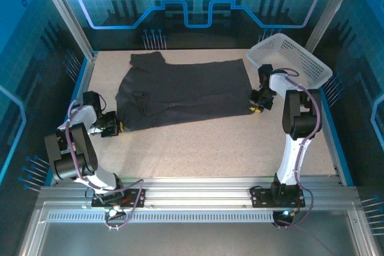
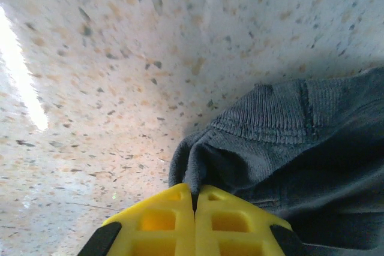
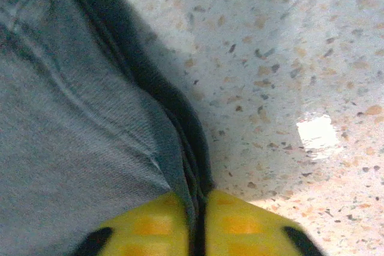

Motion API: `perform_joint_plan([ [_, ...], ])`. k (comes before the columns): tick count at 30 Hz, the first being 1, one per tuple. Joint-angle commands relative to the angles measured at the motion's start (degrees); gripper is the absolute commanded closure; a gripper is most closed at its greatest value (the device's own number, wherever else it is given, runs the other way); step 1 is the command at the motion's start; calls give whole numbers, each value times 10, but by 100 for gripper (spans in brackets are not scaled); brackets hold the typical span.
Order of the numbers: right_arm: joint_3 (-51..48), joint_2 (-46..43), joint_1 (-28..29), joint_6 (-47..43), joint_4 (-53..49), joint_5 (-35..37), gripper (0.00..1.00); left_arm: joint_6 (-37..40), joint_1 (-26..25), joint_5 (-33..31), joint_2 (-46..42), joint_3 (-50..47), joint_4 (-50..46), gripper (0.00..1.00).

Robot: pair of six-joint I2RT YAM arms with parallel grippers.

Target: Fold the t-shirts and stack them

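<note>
Now the t-shirt lies spread flat on the far half of the speckled table. Its long axis goes from left to right, a little tilted, with the left end nearer to the arms. The left gripper sits low at the near-left corner of the cloth. The right gripper sits low at the near-right corner, not far from the white basket. So each arm has its own end, and the shirt stretches between them.

In the left wrist view the yellow fingers are pressed together and the ribbed hem bunches exactly at their tips; I judge that they pinch it. In the right wrist view the fingers are closed, with a dark fold of the edge running down between them.

From both grippers the cloth extends toward the far side. I think the coming move is to open both grippers and let go of the near corners. If they do not rise evenly, the cloth may slip or wrinkle.
</note>
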Motion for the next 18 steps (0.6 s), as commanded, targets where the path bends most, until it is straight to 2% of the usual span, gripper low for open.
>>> perform_joint_plan([
  [1, 1, 7, -2, 4, -7, 43, 100, 61, 23, -37, -8, 24, -73, 100],
  [8, -42, -41, 10, 22, -17, 71, 100, 130, 30, -65, 2, 53, -123, 100],
  [12, -93, -91, 18, 51, -30, 82, 100, 164, 30, -110, -9, 56, -156, 100],
  [18, -185, -174, 29, 105, -60, 83, 100, 185, 27, -147, -54, 16, -170, 100],
])
